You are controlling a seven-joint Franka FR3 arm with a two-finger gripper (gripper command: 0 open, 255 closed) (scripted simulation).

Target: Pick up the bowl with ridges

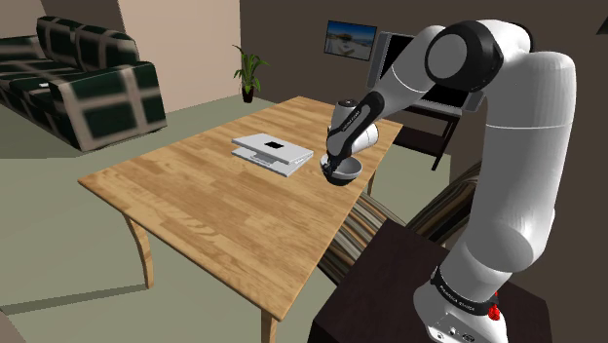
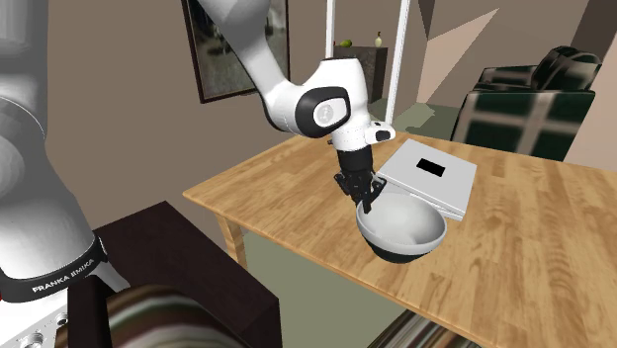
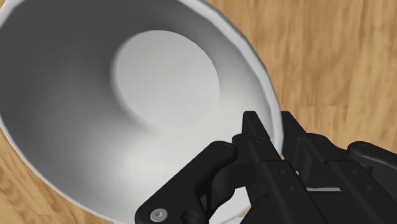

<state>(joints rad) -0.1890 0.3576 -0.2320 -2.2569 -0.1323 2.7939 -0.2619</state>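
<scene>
In the wrist view the bowl (image 3: pixel 127 114) runs off the picture's edges. The hand (image 3: pixel 275 130) covers the stretch of rim it clasps, so where the pads meet the rim cannot be seen. Whether the bowl's outer wall is ridged cannot be told. In the shoulder view the hand hides part of the bowl's inside. In the second exterior view the bowl and hand cover part of the flat grey device (image 2: pixel 435 170) behind the bowl, and the counter (image 2: pixel 534 267) beyond the bowl is cut off.
</scene>
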